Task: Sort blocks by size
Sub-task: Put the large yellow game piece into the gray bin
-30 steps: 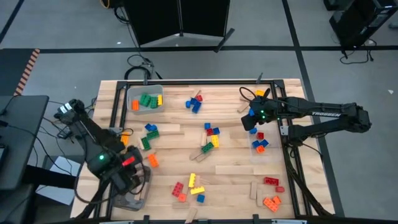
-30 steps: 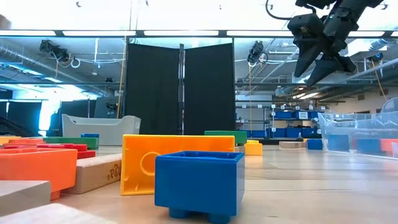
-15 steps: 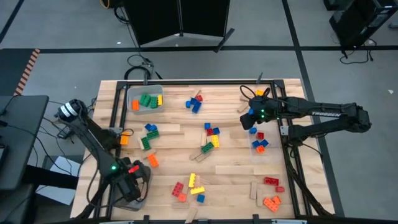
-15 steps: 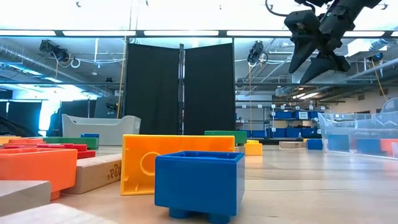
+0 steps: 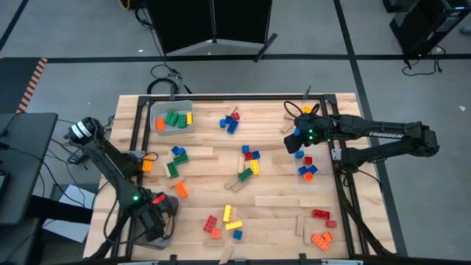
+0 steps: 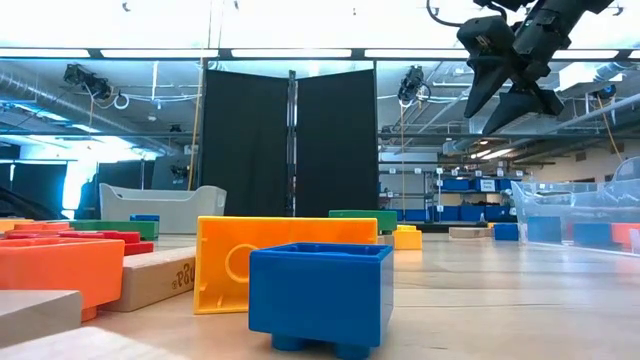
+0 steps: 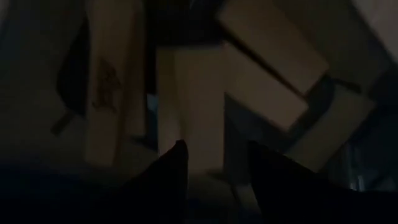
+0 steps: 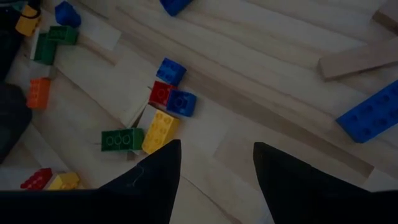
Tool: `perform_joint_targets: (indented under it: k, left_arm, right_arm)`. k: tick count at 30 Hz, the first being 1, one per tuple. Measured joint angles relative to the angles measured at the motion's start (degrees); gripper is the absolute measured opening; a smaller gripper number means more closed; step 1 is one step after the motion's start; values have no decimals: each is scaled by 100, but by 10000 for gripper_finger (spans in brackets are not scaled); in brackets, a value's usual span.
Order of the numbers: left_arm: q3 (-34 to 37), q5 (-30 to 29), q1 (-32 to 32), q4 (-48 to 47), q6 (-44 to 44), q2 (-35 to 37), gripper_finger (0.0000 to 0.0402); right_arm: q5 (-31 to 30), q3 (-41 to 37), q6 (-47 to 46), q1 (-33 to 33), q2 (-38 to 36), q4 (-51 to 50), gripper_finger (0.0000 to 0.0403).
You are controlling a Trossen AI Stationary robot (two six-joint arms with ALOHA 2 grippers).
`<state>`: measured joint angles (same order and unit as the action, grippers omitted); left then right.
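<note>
- The left tool (image 5: 152, 224) is seen down in the grey bin (image 5: 171, 210) at the counter's front-left corner, fingers parted with nothing between them.
- Tan wooden pieces (image 7: 193, 106) are shown lying jumbled in that bin, directly ahead of the left tool's fingers.
- The right tool (image 5: 296, 142) is held high above the counter near its right edge, fingers apart and nothing gripped.
- A cluster of blue, red and yellow bricks (image 5: 252, 156) is spotted mid-counter, toward the left of the right tool, with a green brick (image 8: 122, 139) just beside it.
- The right arm is judged the nearer one to that cluster; the green brick's long axis is seen roughly across the tool's finger gap.
- Sorting is judged far from done: blocks are scattered across the counter (image 5: 280, 184).
</note>
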<state>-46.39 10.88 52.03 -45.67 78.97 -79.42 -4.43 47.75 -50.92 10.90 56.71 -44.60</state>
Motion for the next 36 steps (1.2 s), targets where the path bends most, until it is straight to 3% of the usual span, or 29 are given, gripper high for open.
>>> perform_joint_targets:
  k: [2, 6, 12, 20, 24, 28, 33, 36]
  left_arm:
    - [-64, 56, 0, -129, 232, 6, 172]
    - [-442, -559, 0, -530, 375, 116, 173]
    - [-1171, -1089, -124, -1952, 523, 376, 172]
    - [-1941, -1856, -590, -3960, 425, 465, 163]
    - [-1961, -2055, -1139, -3995, -127, 463, 163]
    - [-1958, -2119, -1947, -3645, -966, 462, 163]
    - [-1929, -2102, -2882, -2506, -2556, 461, 163]
    - [-1752, -1739, -3400, -1352, -3446, 450, 163]
  right_arm:
    - [0, 0, 3, 0, 2, 0, 216]
    - [2, 0, 7, 0, 1, 0, 216]
    - [2, 0, 9, 0, 2, 168, 216]
    - [-1, 0, 452, 0, 209, 1617, 216]
    - [100, 0, 827, 2, 622, 3336, 220]
    - [575, 0, 1063, 17, 1151, 4630, 227]
    - [642, 337, 1231, 108, 1813, 4567, 238]
    - [745, 784, 1392, 179, 2215, 4389, 245]
